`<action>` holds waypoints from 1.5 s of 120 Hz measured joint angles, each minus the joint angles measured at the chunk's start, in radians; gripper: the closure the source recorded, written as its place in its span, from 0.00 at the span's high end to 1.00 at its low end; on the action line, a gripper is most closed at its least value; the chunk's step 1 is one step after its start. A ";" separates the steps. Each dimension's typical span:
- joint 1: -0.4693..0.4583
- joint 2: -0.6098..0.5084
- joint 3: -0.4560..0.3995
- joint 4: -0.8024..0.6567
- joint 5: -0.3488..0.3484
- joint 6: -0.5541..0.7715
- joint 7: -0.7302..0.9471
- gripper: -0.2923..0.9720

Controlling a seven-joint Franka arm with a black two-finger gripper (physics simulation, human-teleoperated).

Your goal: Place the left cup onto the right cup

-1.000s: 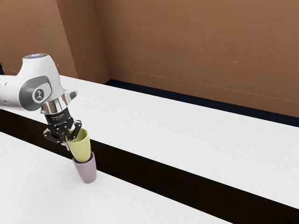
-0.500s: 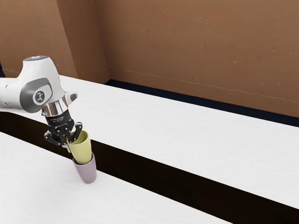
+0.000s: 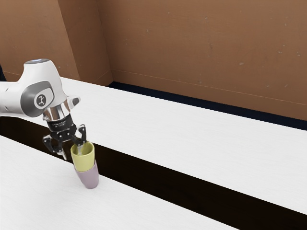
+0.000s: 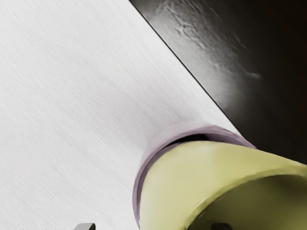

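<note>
Change: vs. 0.5 s ago the yellow-green cup (image 3: pixel 83 160) sits lower in the purple cup (image 3: pixel 88 179) and stands nearly upright, where before it leaned toward the arm. The fingers of the gripper (image 3: pixel 71 145) are further apart than before.
Gripper: spread wide and pinching nothing. In the ext. view one finger hangs on the ext. view's left of the yellow-green cup's rim, and the other reaches down inside the cup's mouth. In the wrist view two dark fingertips (image 4: pixel 85 225) show well apart, w/ the cup wall between them.
Finger contact: cannot tell if one finger touches the rim.
Yellow-green cup: nested in the purple cup, mouth up, w/ the open rim visible. Approx. its upper half stands out above the purple rim. In the wrist view the yellow-green cup (image 4: pixel 206 177) is just under the hand.
Purple cup: upright on the near white table (image 3: pixel 38 201), close to the table edge beside the dark gap (image 3: pixel 168 184). In the wrist view the purple cup (image 4: pixel 187 128) rings the yellow-green one, w/ a thin dark slit between the two walls.
Arm: the white arm (image 3: pixel 33 93) comes in from the ext. view's left, and its wrist points down over the stacked cups.
Surroundings: a far white table (image 3: pixel 192 139) lies beyond the gap, w/ a brown wall (image 3: pixel 201 48) behind it.
</note>
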 joint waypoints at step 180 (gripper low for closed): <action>-0.034 0.051 -0.046 0.429 0.156 -0.155 0.308 0.77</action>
